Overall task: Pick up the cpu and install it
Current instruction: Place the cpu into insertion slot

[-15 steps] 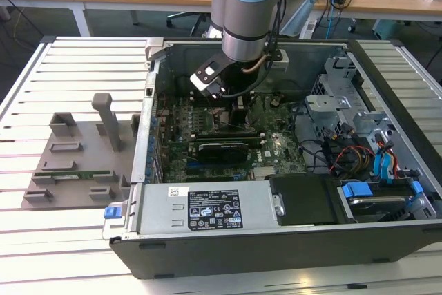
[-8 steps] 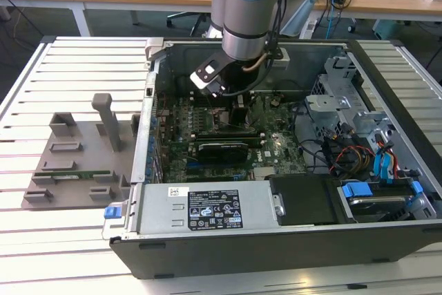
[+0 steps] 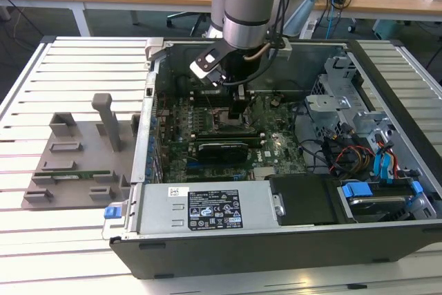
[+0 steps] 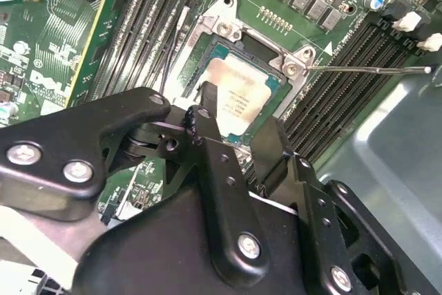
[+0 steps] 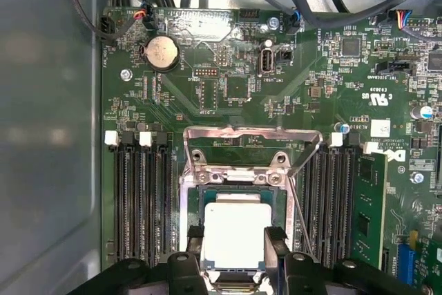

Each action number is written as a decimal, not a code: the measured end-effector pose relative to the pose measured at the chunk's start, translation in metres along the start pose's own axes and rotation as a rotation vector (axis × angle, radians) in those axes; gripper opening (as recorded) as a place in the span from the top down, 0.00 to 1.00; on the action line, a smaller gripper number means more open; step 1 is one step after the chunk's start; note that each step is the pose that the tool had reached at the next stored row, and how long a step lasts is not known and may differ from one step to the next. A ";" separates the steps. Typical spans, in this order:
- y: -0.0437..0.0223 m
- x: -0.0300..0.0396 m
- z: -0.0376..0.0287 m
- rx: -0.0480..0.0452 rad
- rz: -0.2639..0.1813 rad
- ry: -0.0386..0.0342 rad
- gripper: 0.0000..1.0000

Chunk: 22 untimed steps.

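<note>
The cpu (image 5: 235, 229), a small flat square chip with a silvery-grey metal top, lies inside the square metal socket frame (image 5: 195, 183) on the green motherboard (image 5: 235, 88). It looks level with the frame rather than tilted, so I judge it seated or very nearly so. In the exterior view the socket region sits at about 10 o'clock from the middle of the open dark computer case (image 3: 276, 257), which stands on the white slatted surface (image 3: 69, 60). There the black gripper (image 3: 238, 112) hangs straight down over it.

What matters here is how the fingers (image 5: 195, 240) stand to the chip. Take the raised silver load plate (image 5: 252, 132) as the chip's 12 o'clock. One finger then stands at 9 o'clock and the other at 3 o'clock. In both wrist views they are parted only to the chip's width and lie against two opposite edges, so they appear closed on the cpu. How firmly they grip cannot be told.

The chip is square and has no long axis. Its sides run parallel to the socket frame and to the black memory slots (image 5: 138, 198) on either side. The chip lies directly between and below the fingertips, not off to any side. The thin wire lever (image 4: 373, 69) stands swung clear of the socket.
</note>
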State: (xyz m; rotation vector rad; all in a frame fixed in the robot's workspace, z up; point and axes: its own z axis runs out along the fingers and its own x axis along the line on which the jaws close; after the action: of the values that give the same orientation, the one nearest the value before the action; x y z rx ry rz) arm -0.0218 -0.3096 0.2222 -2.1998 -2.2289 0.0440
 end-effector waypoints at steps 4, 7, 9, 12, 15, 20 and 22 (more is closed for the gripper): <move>-0.0001 -0.0001 -0.0029 0.0000 0.000 -0.0001 0.53; -0.0002 -0.0001 -0.0053 0.0000 0.000 -0.0001 0.53; -0.0002 -0.0001 -0.0070 0.0000 0.000 0.0000 0.53; -0.0003 -0.0001 -0.0089 0.0000 0.000 -0.0001 0.53; -0.0003 -0.0002 -0.0111 0.0000 0.000 0.0000 0.53; -0.0004 -0.0002 -0.0156 0.0000 0.000 0.0000 0.53; -0.0005 -0.0002 -0.0175 0.0000 0.000 0.0000 0.53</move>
State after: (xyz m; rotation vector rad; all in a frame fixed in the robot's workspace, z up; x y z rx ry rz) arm -0.0218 -0.3096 0.2397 -2.1999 -2.2289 0.0440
